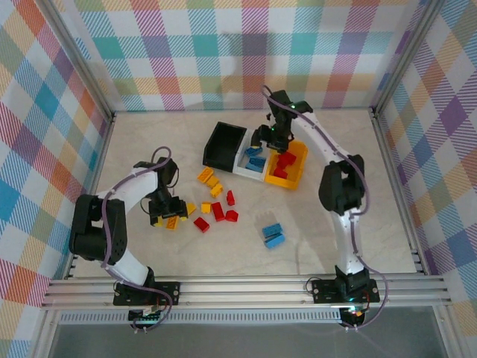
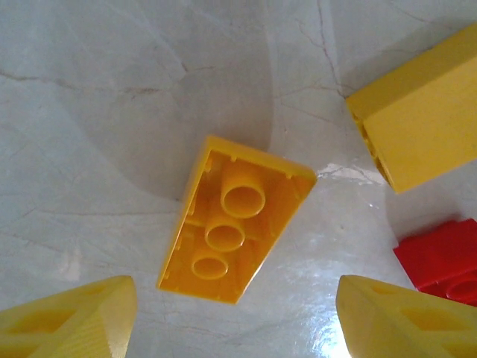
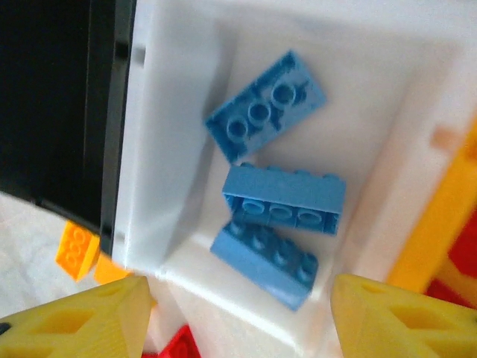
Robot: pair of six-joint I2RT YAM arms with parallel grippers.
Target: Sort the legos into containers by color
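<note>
Top cam: left gripper (image 1: 168, 214) low over small yellow plastic bricks (image 1: 209, 180) on pale marble-look table (image 1: 149, 142), small red plastic bricks (image 1: 217, 212) just beside. Right gripper (image 1: 262, 143) above white rectangular plastic bin (image 1: 242, 170), btwn black rectangular plastic bin (image 1: 223, 145) and yellow-orange rectangular plastic bin (image 1: 287, 181) w/ red bricks inside. Two light-blue plastic bricks (image 1: 273, 236) loose on table, well apart from bins.

Left wrist: fingertips (image 2: 74, 321) wide apart, gripping nothing; upturned yellow brick (image 2: 235, 224) flat on table btwn them, untouched.

Right wrist: fingertips (image 3: 402, 317) spread wide, empty; three blue bricks (image 3: 279, 205) inside white bin.
</note>
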